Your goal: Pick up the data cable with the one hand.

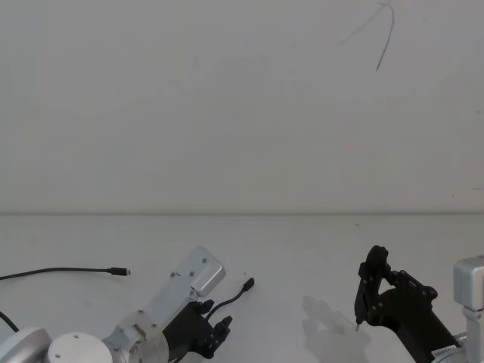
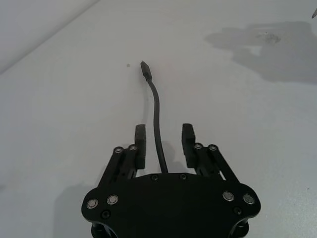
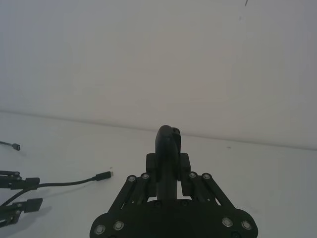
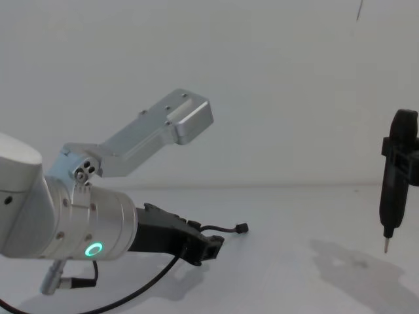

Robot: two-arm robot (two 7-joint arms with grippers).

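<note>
Seemingly, data cable (image 2: 156,111) within left gripper (image 2: 164,131)

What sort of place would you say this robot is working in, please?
Probably a robotics lab test bench. A plain white table stands against a bare white wall. A data cable lies between the left gripper's open fingers, and the right gripper holds a screwdriver.

You have a thin black data cable (image 2: 157,114) with a smooth, matt, rubbery-looking sheath, and a plain matt white table top (image 2: 59,124). Your left gripper (image 2: 164,128) is dull black plastic with shiny metal screw heads, and its thick cylindrical wrist (image 4: 98,222) is satin silver metal. The dark pen-shaped screwdriver (image 4: 396,163) looks matt
</note>
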